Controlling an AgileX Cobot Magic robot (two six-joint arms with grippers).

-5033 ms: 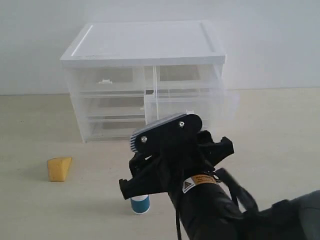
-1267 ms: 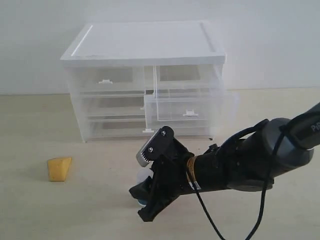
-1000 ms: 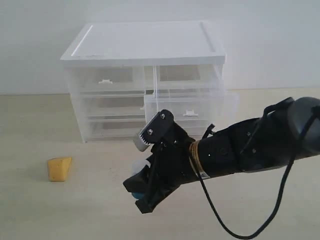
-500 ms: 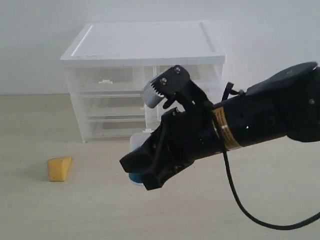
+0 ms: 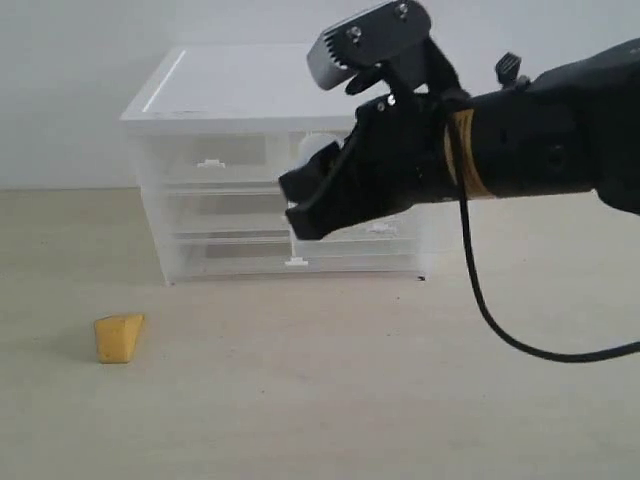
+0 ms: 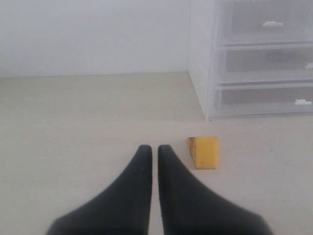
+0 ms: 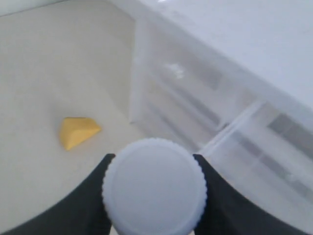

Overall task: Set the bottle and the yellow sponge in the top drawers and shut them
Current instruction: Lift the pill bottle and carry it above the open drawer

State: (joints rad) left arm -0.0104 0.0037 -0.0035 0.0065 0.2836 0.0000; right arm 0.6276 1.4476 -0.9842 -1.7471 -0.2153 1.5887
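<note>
The right arm (image 5: 520, 140) reaches across in front of the drawer unit (image 5: 290, 90). Its jaws pinch the bottle (image 7: 154, 186), one finger on each side just under the white cap. The bottle is held off the desk (image 5: 330, 400), level with the unit's top row. The cap faces the wrist camera and the label is hidden. Whether the bottle is over a drawer cannot be told.

Of the two top drawers, the right one (image 5: 425, 225) is pulled out towards the desk's front edge, and the arm hides much of it. The left one (image 5: 210, 160) sits flush in the unit. The two wide drawers below are pushed in.

The sponge (image 5: 118, 338) lies on the desk near its left edge, in front of the unit's left corner. It is well apart from the bottle.

The left jaws are pressed together with nothing between them. They point across the bare desk, and the sponge lies well beyond and below their tips.
</note>
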